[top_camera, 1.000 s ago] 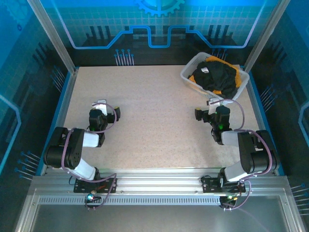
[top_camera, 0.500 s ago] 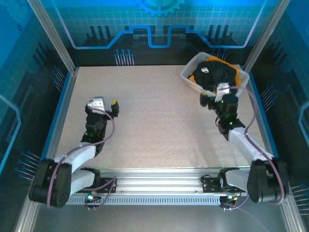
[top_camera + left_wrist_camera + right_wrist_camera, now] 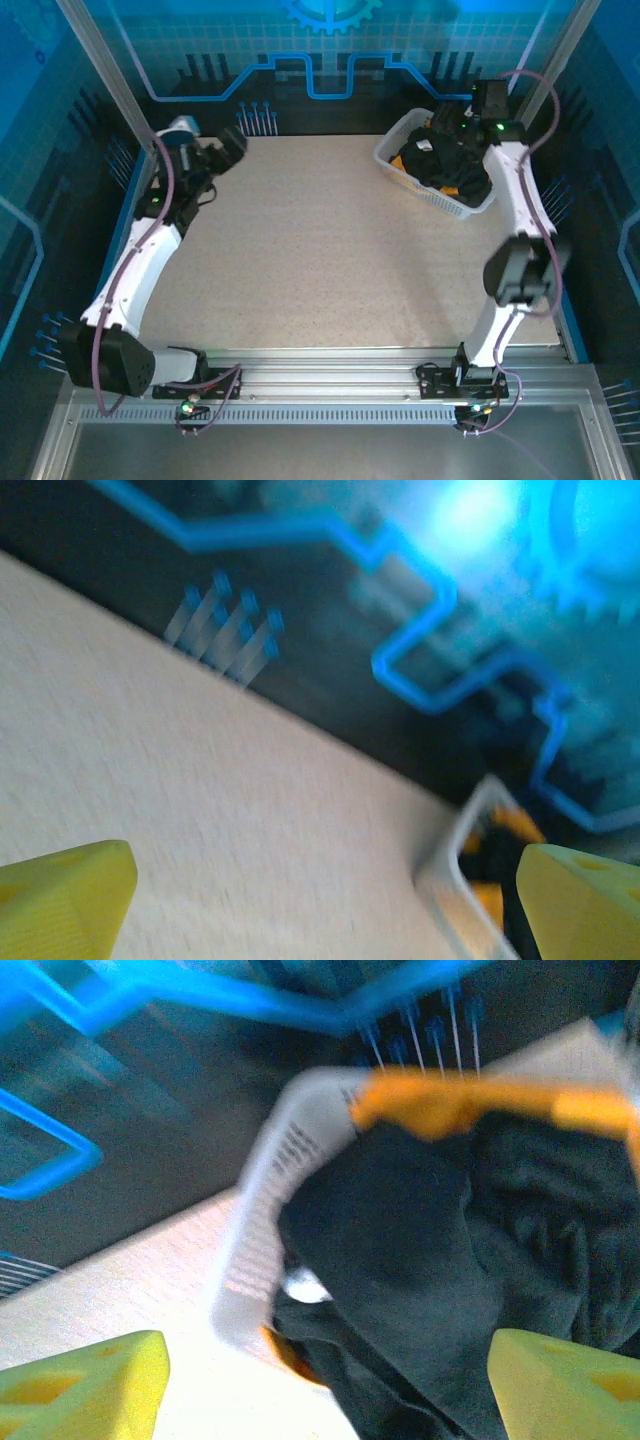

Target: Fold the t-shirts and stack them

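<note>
The t-shirts lie heaped in a white lattice basket at the far right of the table. A black t-shirt with a small white neck label is on top. Orange-yellow cloth peeks out under it and over the basket rim. My right gripper hangs over the basket's far side. Its jaws are open, one yellow fingertip over the black t-shirt and the other over the table, holding nothing. My left gripper is open and empty near the far-left corner.
The speckled tabletop spreads between the arms. A blue-lit back wall and metal frame posts bound the far side. In the left wrist view the basket's corner shows blurred at the lower right.
Both arms have stretched from near their bases toward the far side. The right gripper went up over the basket. The left one swung out to the far-left corner.
</note>
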You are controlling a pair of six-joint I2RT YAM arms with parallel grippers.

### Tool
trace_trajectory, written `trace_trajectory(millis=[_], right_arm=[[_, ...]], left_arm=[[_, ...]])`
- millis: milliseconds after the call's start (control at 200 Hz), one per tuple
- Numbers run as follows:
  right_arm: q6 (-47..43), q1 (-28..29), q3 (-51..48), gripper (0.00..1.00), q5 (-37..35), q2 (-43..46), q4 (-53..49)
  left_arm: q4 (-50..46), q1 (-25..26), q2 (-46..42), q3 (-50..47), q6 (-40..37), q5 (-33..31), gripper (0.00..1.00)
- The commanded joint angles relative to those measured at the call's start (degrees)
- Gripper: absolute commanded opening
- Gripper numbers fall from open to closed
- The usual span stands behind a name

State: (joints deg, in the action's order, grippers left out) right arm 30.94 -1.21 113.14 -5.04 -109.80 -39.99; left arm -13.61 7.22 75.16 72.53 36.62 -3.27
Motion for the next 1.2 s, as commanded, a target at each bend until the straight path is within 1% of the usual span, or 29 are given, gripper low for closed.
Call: trace_trajectory(millis=[0, 75, 115, 155, 175, 195, 225, 260, 305, 340, 420, 490, 575, 685, 810, 910, 1005, 1085, 1195], right_arm=[[2.05, -1.56, 9.99, 0.85, 2.66, -8.96, -14.93], [1.34, -1.73, 14.48, 0.83, 3.17, -14.70, -15.65], [1.07, -1.73, 16.64, 0.79, 3.62, -17.51, -16.01], [0.97, -1.81, 19.08, 0.73, 3.81, -20.11, -16.91], [1.03, -1.96, 20.39, 0.67, 3.81, -21.20, -17.58], [1.13, -2.00, 21.69, 0.58, 3.82, -22.11, -18.32], [1.29, -2.04, 22.92, 0.40, 3.38, -22.94, -19.07], [1.27, -1.81, 23.12, 0.24, 2.81, -22.44, -18.62], [0.86, -1.36, 21.23, 0.09, 1.33, -19.74, -16.07], [0.27, -0.72, 18.78, 0.00, -0.31, -16.55, -13.31], [-1.54, 0.94, 14.20, 0.00, -3.84, -8.72, -6.96], [-2.43, 2.11, 14.18, 0.00, -5.85, -3.55, -5.21], [-2.83, 3.55, 15.15, 0.00, -7.86, 1.87, -4.48], [-2.20, 4.99, 15.64, 0.00, -6.93, 8.17, -2.04], [-3.17, 8.70, 18.20, 0.00, -6.51, 13.57, 0.59], [-4.44, 13.62, 20.13, 0.00, -7.83, 16.69, 1.80], [-5.84, 20.15, 20.50, 0.00, -9.16, 18.54, 3.22], [-6.66, 26.17, 20.97, 0.00, -9.71, 18.26, 3.13], [-6.74, 35.12, 20.29, 0.00, -12.77, 15.36, 0.31]], left_arm=[[-9.70, 5.03, -0.75, 2.84, 2.87, 6.96, 0.98], [-10.25, 8.45, -1.53, 2.19, 3.27, 7.39, 0.93], [-10.30, 9.94, -2.12, 1.58, 3.45, 7.58, 0.91], [-10.53, 11.23, -2.82, 0.66, 3.73, 7.60, 0.87], [-10.61, 11.57, -3.25, 0.13, 3.99, 7.60, 0.85], [-10.78, 12.01, -3.64, -0.30, 4.28, 7.53, 0.82], [-10.84, 12.31, -4.34, -1.07, 4.63, 7.57, 0.78], [-10.88, 12.58, -5.11, -1.88, 5.03, 7.67, 0.74], [-10.90, 12.80, -6.17, -2.99, 5.42, 7.58, 0.68], [-10.91, 12.89, -6.98, -3.71, 5.65, 7.36, 0.64], [-10.42, 12.90, -8.16, -4.83, 6.01, 7.00, 0.54], [-10.25, 12.99, -8.24, -5.27, 6.01, 6.44, 0.49], [-9.54, 12.99, -7.56, -5.22, 5.84, 5.81, 0.47], [-8.89, 12.99, -5.89, -4.41, 5.92, 5.00, 0.44], [-9.49, 12.99, -4.13, -2.75, 5.70, 3.42, 0.44], [-11.10, 12.91, -3.55, -1.43, 5.17, 1.27, 0.44], [-12.90, 12.90, -3.78, -0.17, 4.47, -0.65, 0.44], [-15.41, 12.90, -4.72, 0.61, 4.16, -3.73, 0.44], [-19.50, 12.82, -7.05, 1.03, 3.99, -9.78, 0.45]])
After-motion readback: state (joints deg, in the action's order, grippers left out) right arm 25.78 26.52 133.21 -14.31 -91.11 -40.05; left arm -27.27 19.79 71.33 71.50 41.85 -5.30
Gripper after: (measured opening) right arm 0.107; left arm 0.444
